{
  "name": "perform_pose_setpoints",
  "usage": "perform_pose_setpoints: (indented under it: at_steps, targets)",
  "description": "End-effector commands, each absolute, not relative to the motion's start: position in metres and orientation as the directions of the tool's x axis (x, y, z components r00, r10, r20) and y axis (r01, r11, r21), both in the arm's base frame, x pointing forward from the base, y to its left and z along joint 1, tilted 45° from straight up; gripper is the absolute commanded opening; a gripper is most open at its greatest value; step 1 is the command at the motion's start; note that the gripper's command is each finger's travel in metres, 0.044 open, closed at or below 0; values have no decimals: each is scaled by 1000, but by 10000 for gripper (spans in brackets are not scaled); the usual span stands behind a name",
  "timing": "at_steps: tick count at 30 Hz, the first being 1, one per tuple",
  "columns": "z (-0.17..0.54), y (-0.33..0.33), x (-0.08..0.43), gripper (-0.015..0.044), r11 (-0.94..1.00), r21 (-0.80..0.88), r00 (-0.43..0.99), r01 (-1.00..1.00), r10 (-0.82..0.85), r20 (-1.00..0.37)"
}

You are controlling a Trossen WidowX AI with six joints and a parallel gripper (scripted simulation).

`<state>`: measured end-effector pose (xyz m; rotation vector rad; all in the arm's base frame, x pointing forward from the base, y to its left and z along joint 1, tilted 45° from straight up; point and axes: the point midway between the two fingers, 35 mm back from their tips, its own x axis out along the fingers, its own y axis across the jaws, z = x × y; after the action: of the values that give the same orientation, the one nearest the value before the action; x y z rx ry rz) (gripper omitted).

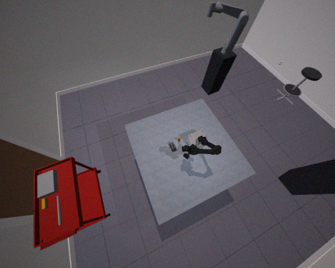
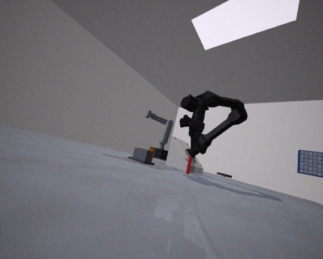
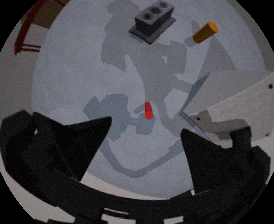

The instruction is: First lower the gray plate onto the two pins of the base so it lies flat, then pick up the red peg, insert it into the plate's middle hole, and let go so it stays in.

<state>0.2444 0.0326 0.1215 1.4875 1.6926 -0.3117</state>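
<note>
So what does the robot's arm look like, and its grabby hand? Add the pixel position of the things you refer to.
The arm (image 1: 204,151) (image 2: 223,101) is all black, made of chunky jointed pieces. Its gripper (image 3: 148,127) is black too, with two fingers that look like triangles narrowing to points. I can't see any stickers or bright colours on either one.

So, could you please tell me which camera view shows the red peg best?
The exterior view: there the red peg shows upright in profile, beside the white box. The wrist view looks down on it, foreshortened, ahead of the gripper's open fingers. In the top view, I can't clearly make it out near the arm.
</note>
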Motion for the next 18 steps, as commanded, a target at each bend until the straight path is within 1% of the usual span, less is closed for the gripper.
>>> perform_pose_setpoints:
  at_steps: [1,18]
  targets:
    - [113,44,242,440,268,334,55,904,702,-711]
    - [91,64,244,440,268,334,55,904,700,-712]
